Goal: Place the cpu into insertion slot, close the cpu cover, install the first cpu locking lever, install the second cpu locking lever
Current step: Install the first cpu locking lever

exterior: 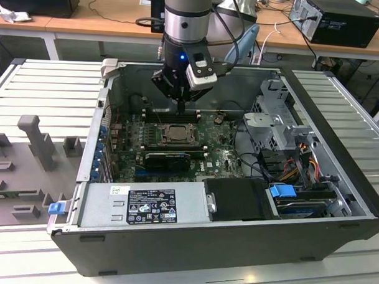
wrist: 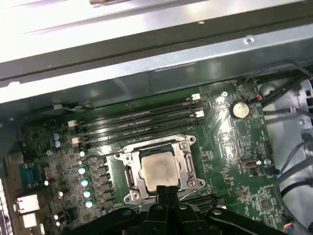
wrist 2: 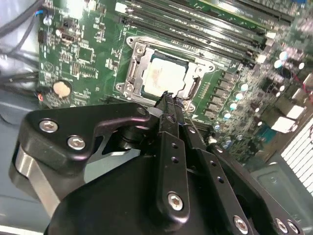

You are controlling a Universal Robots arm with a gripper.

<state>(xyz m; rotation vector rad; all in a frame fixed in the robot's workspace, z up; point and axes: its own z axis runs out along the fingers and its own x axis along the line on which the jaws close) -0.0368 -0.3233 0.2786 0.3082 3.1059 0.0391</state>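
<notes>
The cpu (wrist: pixel 159 169) (wrist 2: pixel 166 76) lies flat in the insertion slot (exterior: pixel 174 134), its pale metal top showing in both wrist views. The grey cpu cover (wrist: pixel 188 164) (wrist 2: pixel 138 66) lies down around the chip as a frame. A thin metal lever (wrist: pixel 146 145) runs along one side of the socket. My gripper (wrist: pixel 165 190) (wrist 2: pixel 167 97) (exterior: pixel 181 105) hangs just above one edge of the socket, fingers shut together with nothing between them.
Long black memory slots (wrist: pixel 139 122) lie beside the socket. A black graphics card (exterior: pixel 169 159), a grey power supply (exterior: pixel 143 206) and a drive cage with cables (exterior: pixel 283 130) stand inside the open case. A coin battery (wrist: pixel 238 108) sits on the board.
</notes>
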